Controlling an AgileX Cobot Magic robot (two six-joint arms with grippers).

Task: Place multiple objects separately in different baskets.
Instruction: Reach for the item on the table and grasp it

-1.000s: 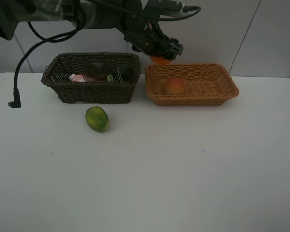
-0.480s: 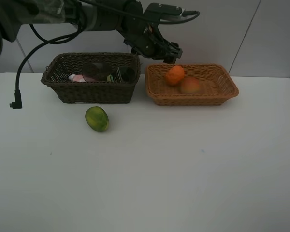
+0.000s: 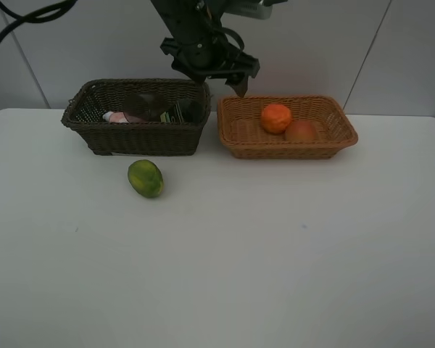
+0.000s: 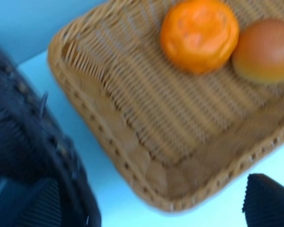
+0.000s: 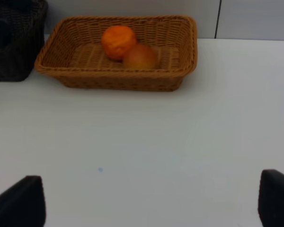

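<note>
White table (image 3: 275,254), pale panelled wall (image 3: 326,43), two wicker baskets (image 3: 235,134)

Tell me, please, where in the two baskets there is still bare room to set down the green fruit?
The tan basket is bare at its end nearest the dark basket; the orange and peach sit around the middle. The dark basket's floor is crowded with bottles and a cup.

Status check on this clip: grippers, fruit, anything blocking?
Left gripper open, empty, above the baskets. Right gripper open, empty. Orange and peach in tan basket; green fruit on table, unobstructed.
</note>
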